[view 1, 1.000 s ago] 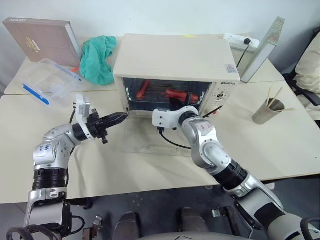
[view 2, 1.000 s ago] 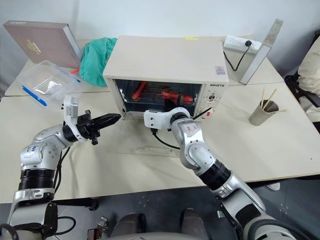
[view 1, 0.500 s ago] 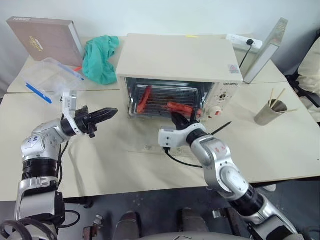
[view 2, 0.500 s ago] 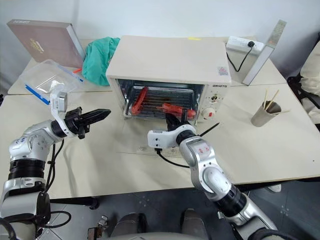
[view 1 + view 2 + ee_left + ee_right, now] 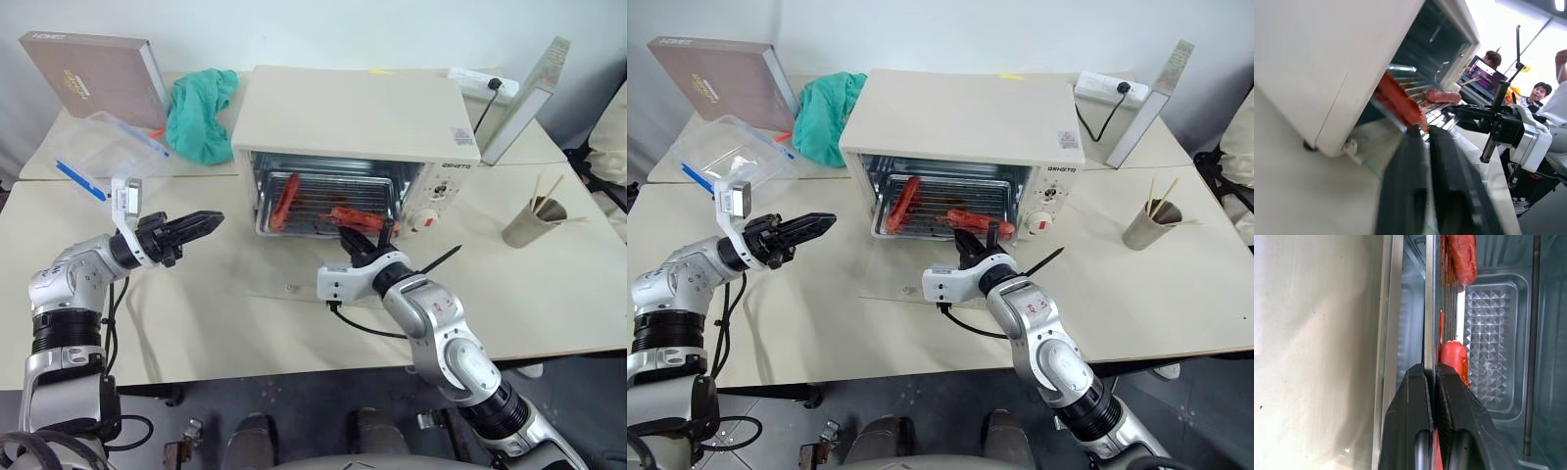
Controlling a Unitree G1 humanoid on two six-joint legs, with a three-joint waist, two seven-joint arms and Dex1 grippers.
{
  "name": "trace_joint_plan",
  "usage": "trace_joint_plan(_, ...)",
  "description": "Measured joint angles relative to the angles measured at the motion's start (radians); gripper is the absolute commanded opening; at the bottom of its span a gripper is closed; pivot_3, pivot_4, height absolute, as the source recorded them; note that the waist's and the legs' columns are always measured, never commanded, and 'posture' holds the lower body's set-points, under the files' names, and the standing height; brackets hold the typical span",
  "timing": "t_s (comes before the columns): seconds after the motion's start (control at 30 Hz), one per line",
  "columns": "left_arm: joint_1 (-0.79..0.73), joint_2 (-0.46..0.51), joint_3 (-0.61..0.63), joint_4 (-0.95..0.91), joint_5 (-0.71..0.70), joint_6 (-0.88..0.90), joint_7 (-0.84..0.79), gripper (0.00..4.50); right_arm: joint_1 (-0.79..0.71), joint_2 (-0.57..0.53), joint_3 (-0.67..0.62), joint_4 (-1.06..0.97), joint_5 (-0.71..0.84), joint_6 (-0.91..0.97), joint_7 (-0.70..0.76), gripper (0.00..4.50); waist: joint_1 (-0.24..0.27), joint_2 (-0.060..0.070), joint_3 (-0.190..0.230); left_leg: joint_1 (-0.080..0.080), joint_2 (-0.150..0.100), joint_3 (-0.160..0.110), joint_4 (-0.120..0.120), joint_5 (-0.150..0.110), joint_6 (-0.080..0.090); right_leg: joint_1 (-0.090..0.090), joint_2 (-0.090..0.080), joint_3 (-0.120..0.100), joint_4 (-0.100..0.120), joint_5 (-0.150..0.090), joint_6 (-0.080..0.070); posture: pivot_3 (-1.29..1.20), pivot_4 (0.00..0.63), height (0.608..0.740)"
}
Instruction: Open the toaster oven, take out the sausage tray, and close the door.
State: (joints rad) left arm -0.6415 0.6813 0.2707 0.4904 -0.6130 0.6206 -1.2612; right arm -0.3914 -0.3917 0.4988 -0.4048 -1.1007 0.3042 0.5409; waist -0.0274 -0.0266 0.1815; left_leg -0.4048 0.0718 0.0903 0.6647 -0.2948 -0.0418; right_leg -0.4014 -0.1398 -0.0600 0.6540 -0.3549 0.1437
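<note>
The sausage tray (image 5: 318, 208) sits partly drawn out of the toaster oven (image 5: 353, 137), carrying two red sausages (image 5: 284, 202) (one at each end). The right gripper (image 5: 1433, 377) is clamped on its front rim. The glass door (image 5: 294, 284) lies flat on the table (image 5: 549, 294). At nine o'clock the left gripper (image 5: 201, 224) hovers, fingers slightly apart.

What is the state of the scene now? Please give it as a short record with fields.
oven: on the table, front open
door: folded down flat on the table
tray: part way out, two sausages on it
right gripper: fingers shut on the tray's front edge
left gripper: left of the oven, holds nothing
beside: green cloth, metal cup
</note>
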Motion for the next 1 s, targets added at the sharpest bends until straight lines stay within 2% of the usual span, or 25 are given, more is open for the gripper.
trace_joint_plan(0.33,0.023,0.009,0.007,-0.003,-0.012,0.038,-0.001,4.48,0.094,0.0,-0.037,-0.079,-0.019,-0.066,0.013,0.0,0.0,0.0,0.0,0.0,0.0,0.0,0.0,0.0,0.0,0.0,0.0,-0.001,0.0,0.0,0.0,0.0,0.15,0.74)
trace_joint_plan(0.77,0.022,0.028,0.008,0.026,-0.013,0.046,-0.014,4.48,0.24,-0.029,-0.11,-0.205,0.004,-0.169,0.048,0.0,0.0,0.0,0.0,0.0,0.0,0.0,0.0,0.0,0.0,0.0,0.0,-0.001,0.0,0.0,0.0,0.0,0.15,0.74)
trace_joint_plan(1.0,0.021,0.045,0.004,0.022,-0.014,0.128,0.001,4.48,0.305,-0.031,-0.125,-0.266,0.026,-0.213,0.079,0.0,0.0,0.0,0.0,0.0,0.0,0.0,0.0,0.0,0.0,0.0,0.0,-0.001,0.0,0.0,0.0,0.0,0.15,0.74)
